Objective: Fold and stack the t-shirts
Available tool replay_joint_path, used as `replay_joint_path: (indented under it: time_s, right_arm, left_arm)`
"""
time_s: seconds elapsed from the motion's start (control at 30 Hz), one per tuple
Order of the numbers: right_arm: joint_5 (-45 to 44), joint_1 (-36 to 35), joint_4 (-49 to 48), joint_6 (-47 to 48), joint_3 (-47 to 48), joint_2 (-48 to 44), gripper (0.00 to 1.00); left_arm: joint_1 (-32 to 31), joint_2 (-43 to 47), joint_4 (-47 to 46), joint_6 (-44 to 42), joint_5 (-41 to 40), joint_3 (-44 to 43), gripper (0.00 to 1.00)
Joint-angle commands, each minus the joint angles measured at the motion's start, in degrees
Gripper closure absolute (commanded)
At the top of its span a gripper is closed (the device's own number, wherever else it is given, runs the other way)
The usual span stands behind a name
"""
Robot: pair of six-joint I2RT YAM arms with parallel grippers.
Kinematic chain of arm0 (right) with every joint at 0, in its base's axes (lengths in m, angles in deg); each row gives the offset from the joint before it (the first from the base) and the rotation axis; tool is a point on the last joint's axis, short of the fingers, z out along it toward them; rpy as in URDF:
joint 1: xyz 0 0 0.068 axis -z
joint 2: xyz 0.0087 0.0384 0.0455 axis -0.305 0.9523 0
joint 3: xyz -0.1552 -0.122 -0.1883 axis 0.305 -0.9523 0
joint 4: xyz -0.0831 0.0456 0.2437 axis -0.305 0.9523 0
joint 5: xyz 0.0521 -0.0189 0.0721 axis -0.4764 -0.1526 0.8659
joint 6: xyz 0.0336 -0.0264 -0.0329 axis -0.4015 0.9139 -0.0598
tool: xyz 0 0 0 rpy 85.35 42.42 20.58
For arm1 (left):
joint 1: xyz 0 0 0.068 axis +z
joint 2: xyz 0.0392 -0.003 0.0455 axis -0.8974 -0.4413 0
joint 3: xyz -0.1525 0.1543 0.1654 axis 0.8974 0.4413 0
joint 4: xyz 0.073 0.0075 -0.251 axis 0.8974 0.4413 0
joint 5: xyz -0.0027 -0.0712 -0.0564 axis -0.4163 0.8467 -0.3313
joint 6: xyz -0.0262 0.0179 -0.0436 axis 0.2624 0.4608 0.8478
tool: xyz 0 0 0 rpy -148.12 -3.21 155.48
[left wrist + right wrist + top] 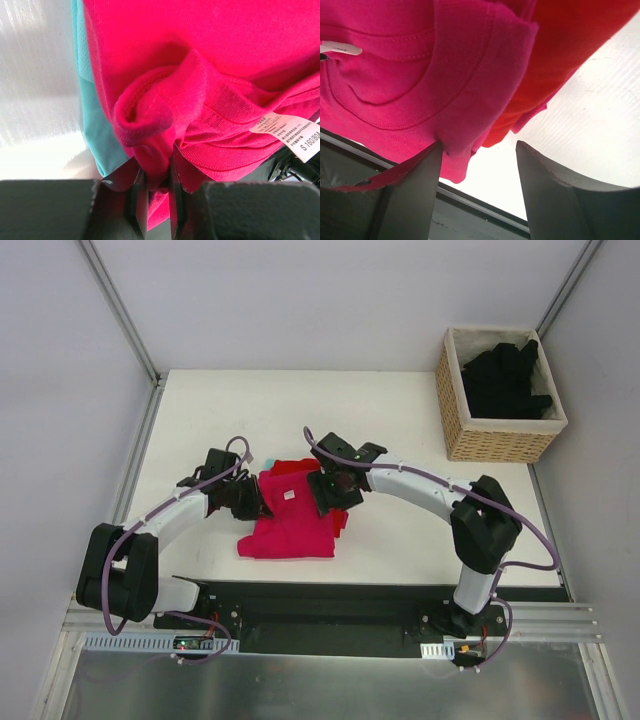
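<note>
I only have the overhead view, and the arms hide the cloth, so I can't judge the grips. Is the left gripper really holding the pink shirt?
Observer: Yes. Its wrist camera shows the left gripper pinched shut on a fold of the pink shirt.
Operator: And the right one?
Observer: The right gripper is open. The pink shirt's edge hangs beside one jaw and is not clamped.
Operator: Any other cloth near the left gripper?
Observer: A teal cloth lies along the pink shirt's edge there.

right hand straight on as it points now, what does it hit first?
The open right hand probably meets the magenta-pink t-shirt, its edge at one finger; red t-shirt beyond. Depth unclear.
</note>
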Motion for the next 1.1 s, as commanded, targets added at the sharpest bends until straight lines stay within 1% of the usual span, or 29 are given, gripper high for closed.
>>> replay_joint_path:
  time_s: [0.0, 0.1, 0.3, 0.47, 0.6, 0.67, 0.7, 0.77, 0.8, 0.87, 0.9, 1.07]
  right_arm:
    - [2.0, 0.0, -3.6, -0.4, -1.7, -0.7, 0.37]
    - [2.4, -0.1, -4.2, 0.0, -1.7, 0.7, 0.37]
    - [4.9, 0.4, -8.4, -0.2, -2.0, 2.2, 0.4]
    - [5.8, 0.9, -9.0, -0.8, -1.5, 3.1, 0.41]
    - [6.1, 1.2, -9.4, -0.9, -1.8, 3.7, 0.45]
    - [6.2, 1.3, -9.6, -1.1, -2.1, 3.6, 0.49]
    - [6.4, 1.3, -9.9, -1.1, -2.2, 3.6, 0.56]
    - [6.9, 1.3, -10.3, -1.0, -2.2, 3.3, 0.68]
    - [7.0, 1.3, -10.2, -1.1, -2.2, 3.1, 0.78]
    - [7.1, 1.3, -10.2, -1.1, -2.5, 2.4, 0.9]
    - [7.0, 1.3, -10.2, -1.3, -2.7, 2.2, 0.99]
    - [6.7, 1.3, -10.2, -1.0, -4.0, 0.4, 0.99]
  left_arm:
    - [0.3, -0.5, -0.3, -1.0, 1.4, -2.5, 1.0]
    - [0.3, -0.4, -0.2, -1.1, 1.3, -2.7, 1.0]
    - [0.3, -0.3, 0.3, -1.6, 1.5, -3.2, 1.0]
    - [0.3, -0.2, 0.6, -1.5, 1.9, -3.1, 1.0]
    - [0.3, 0.0, 0.6, -1.4, 1.9, -3.2, 1.0]
    - [0.3, 0.2, 0.6, -1.4, 1.9, -3.1, 1.0]
    - [0.3, 0.2, 0.6, -1.3, 1.8, -3.1, 1.0]
    - [0.3, 0.5, 0.7, -1.3, 1.6, -2.9, 1.0]
    - [0.3, 0.6, 0.6, -1.3, 1.6, -2.8, 1.0]
    - [0.3, 0.7, 0.6, -1.5, 1.5, -2.9, 1.0]
    - [0.3, 0.9, 0.6, -1.4, 1.4, -2.9, 1.0]
    - [0.3, 0.8, 0.6, -1.4, 1.4, -3.0, 1.0]
